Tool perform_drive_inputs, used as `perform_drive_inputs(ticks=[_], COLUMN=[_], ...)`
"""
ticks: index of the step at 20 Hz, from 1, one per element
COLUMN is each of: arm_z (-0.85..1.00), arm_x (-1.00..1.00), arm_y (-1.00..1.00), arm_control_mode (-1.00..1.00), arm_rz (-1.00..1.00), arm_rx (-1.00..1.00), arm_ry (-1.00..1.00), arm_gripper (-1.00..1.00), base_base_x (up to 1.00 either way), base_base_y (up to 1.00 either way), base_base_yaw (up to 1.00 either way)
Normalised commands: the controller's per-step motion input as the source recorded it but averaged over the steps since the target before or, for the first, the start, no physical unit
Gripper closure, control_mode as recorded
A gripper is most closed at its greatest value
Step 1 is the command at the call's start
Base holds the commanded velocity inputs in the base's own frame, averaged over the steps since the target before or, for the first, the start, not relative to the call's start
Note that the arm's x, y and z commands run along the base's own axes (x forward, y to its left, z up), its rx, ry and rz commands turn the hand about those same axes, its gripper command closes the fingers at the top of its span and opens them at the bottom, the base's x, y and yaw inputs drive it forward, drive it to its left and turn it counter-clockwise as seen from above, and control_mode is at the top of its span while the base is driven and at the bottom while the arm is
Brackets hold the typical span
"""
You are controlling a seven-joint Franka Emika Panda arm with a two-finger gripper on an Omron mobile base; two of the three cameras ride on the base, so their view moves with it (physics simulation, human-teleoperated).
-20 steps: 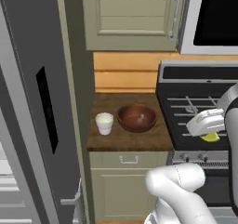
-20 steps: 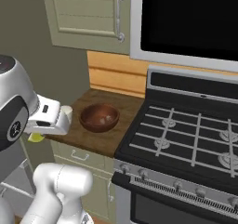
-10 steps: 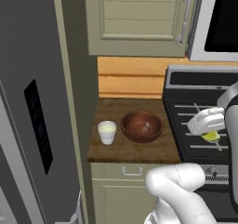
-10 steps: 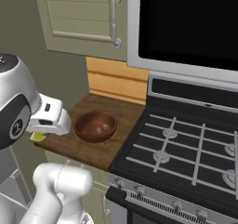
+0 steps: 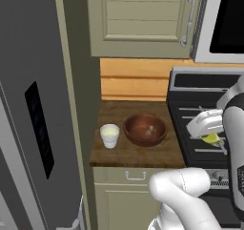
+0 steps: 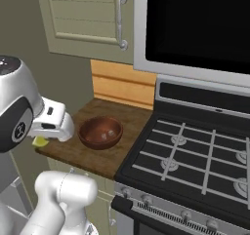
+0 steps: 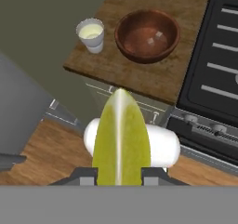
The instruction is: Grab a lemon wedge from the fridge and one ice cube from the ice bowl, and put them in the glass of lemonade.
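Note:
My gripper (image 7: 121,174) is shut on the lemon wedge (image 7: 122,137), a yellow-green slice standing up between the fingers. From the left base view the gripper (image 5: 211,140) hangs over the stove's front left corner with the wedge (image 5: 210,138) under the hand. On the wooden counter ahead stands the glass of lemonade (image 5: 109,135), a small whitish cup (image 7: 90,32), with the reddish-brown ice bowl (image 5: 145,129) to its right. The ice bowl (image 7: 148,35) holds small pale ice cubes (image 7: 158,34). The grey fridge (image 5: 33,109) rises at the left, a door open.
A black gas stove (image 6: 195,156) with grates fills the right side, and a microwave (image 6: 195,24) hangs above it. Pale green wall cabinets (image 5: 143,19) overhang the counter (image 5: 138,155). A drawer with a handle (image 5: 136,176) sits below the counter edge.
The whole picture has shifted as the base drove: counter, cup and bowl now sit closer and more central. The gripper keeps its hold on the wedge.

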Motion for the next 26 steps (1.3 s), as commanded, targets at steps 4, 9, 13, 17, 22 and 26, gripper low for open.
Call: perform_drive_inputs(ticks=[4,9,13,17,22,26], arm_z=[-0.07,-0.07,-0.26,-0.59,-0.44,-0.11], arm_x=[0.64,0.72,0.64,0.41,0.57,0.67], arm_y=[0.69,0.62,0.13,0.06,0.2,0.2], arm_control_mode=[-1.0,-1.0,-1.0,-1.0,-1.0,-1.0], arm_rz=[0.0,0.01,0.08,0.02,0.16,0.33], arm_rx=[0.0,-0.01,-0.03,0.0,0.03,0.0], arm_ry=[0.04,0.07,0.09,-0.04,-0.15,-0.02], arm_gripper=[1.0,1.0,1.0,1.0,1.0,1.0], base_base_x=[0.0,0.0,0.0,0.0,0.0,0.0], base_base_y=[0.0,0.0,0.0,0.0,0.0,0.0], base_base_yaw=[0.0,0.0,0.0,0.0,0.0,0.0])
